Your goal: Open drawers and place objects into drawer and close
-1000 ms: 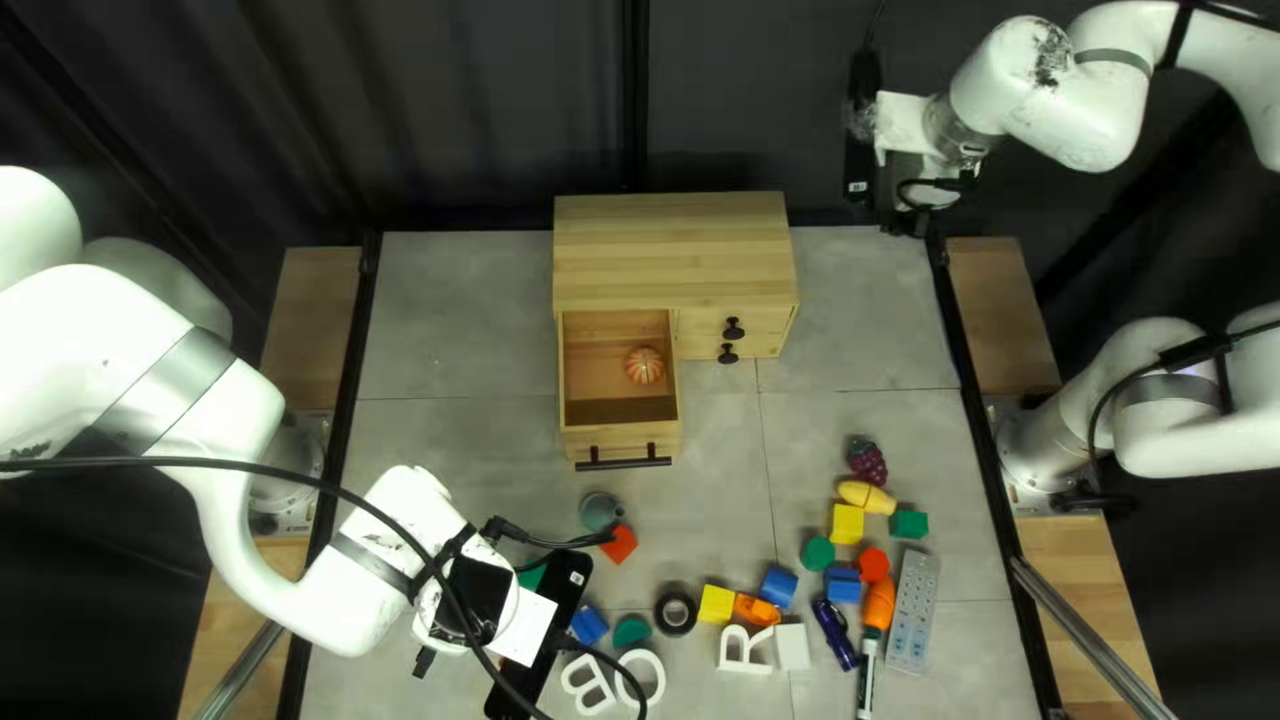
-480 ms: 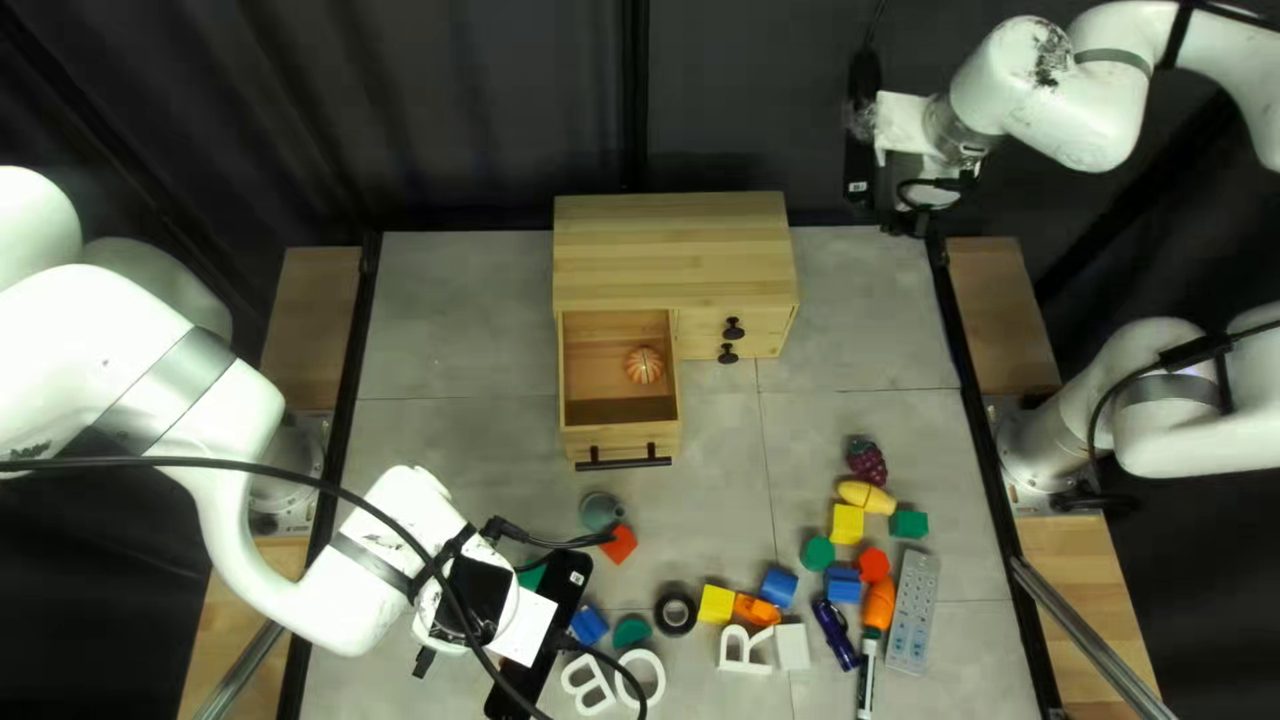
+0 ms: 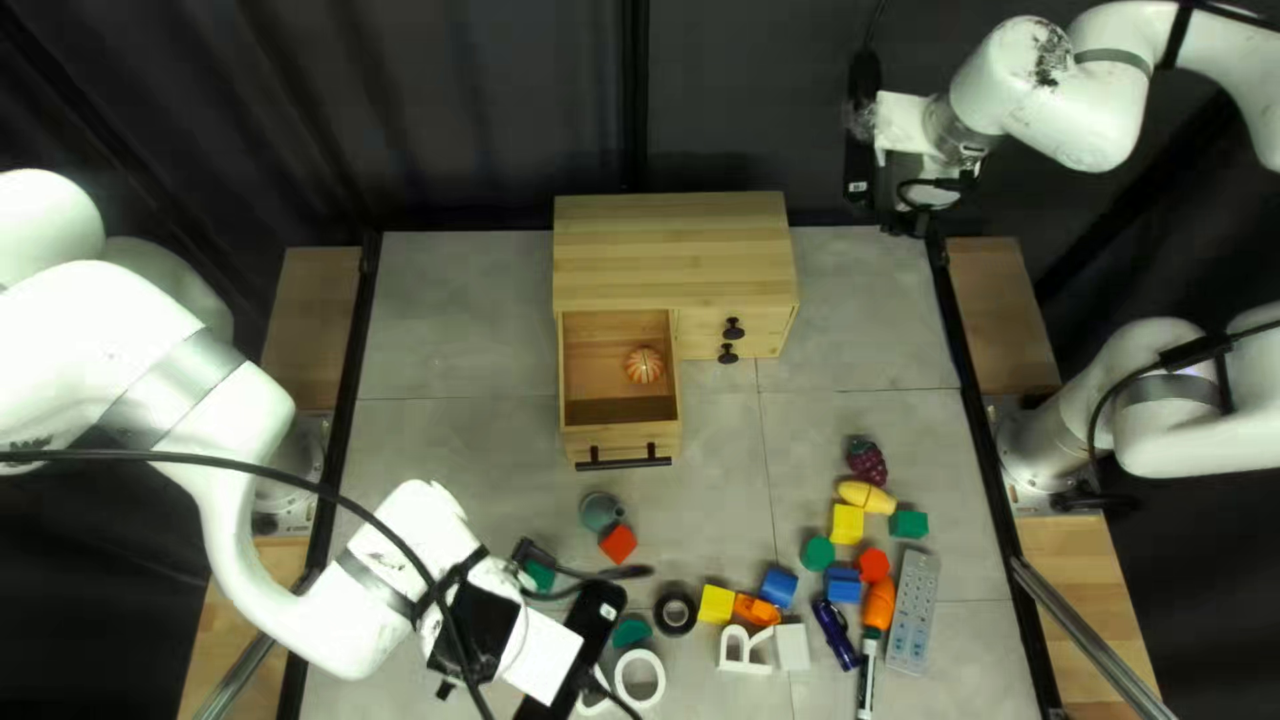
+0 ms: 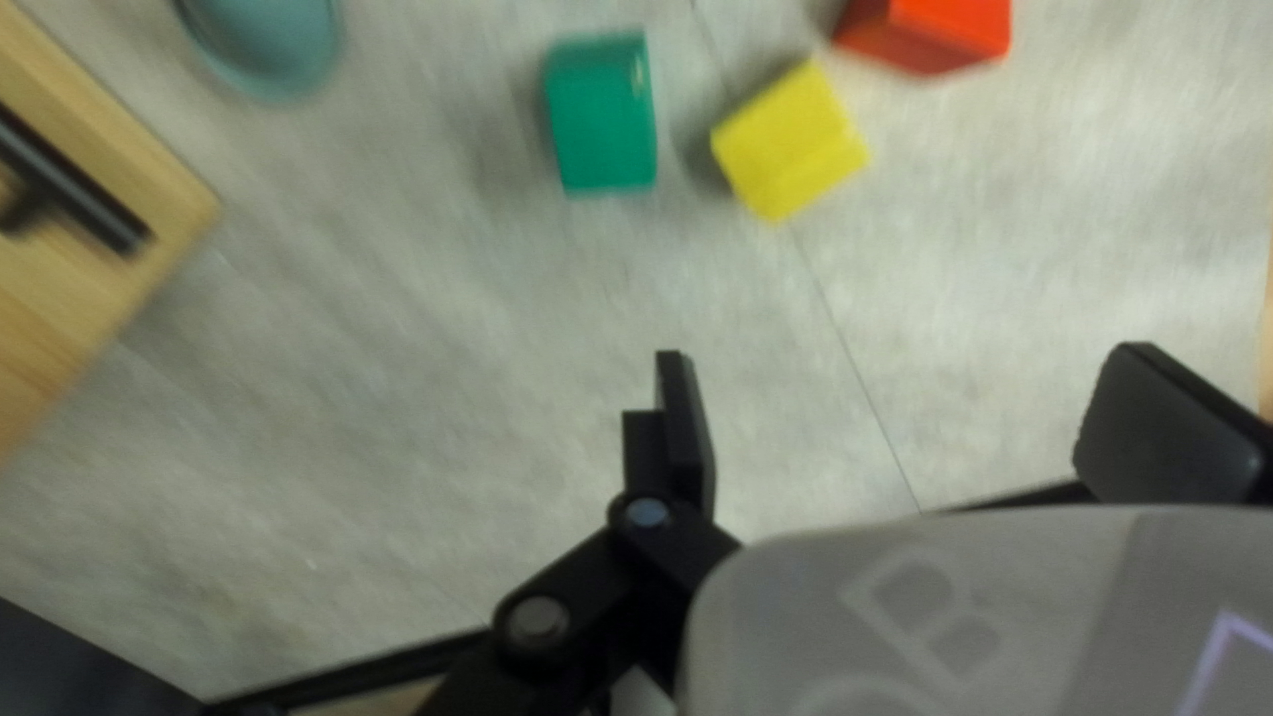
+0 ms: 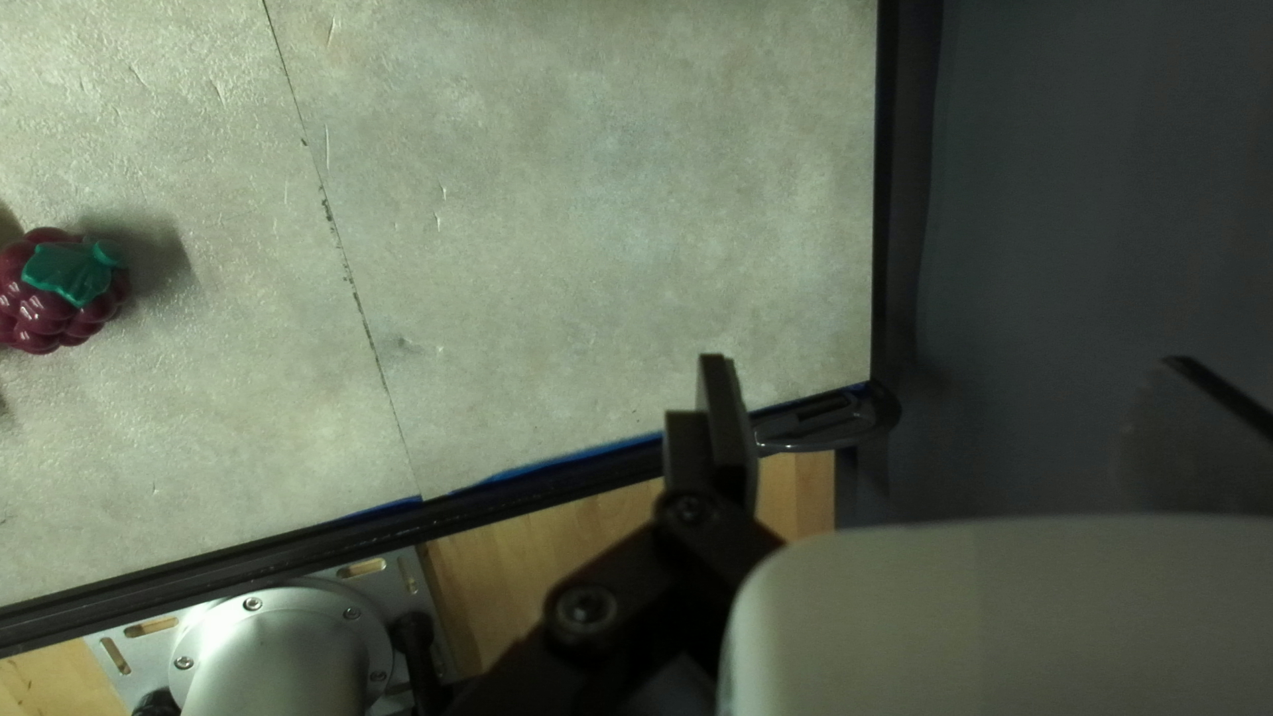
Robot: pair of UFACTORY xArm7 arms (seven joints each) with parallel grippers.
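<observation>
Your left gripper [image 3: 574,656] and right gripper [image 3: 862,147] are spread wide, both empty; on your grey tabletop [image 3: 454,320], before a dark curtain [image 3: 467,120], an open wooden drawer [image 3: 620,438] holds an orange pumpkin [image 3: 644,364].

In the top left view, my left gripper [image 3: 595,627] has its fingertips hidden and, at its six o'clock, partly covers a white letter-shaped piece [image 3: 591,706]; black cabling partly covers a green block [image 3: 538,578] at its eleven. In its wrist view everything blurs: the edge cuts off a teal rounded vessel [image 4: 272,47] at ten o'clock, a red block [image 4: 928,33] at one and a pale wooden drawer [image 4: 66,285] at nine. At my right gripper's [image 3: 860,147] nine o'clock, its view cuts off a dark-red berry-shaped toy [image 5: 47,312].
</observation>
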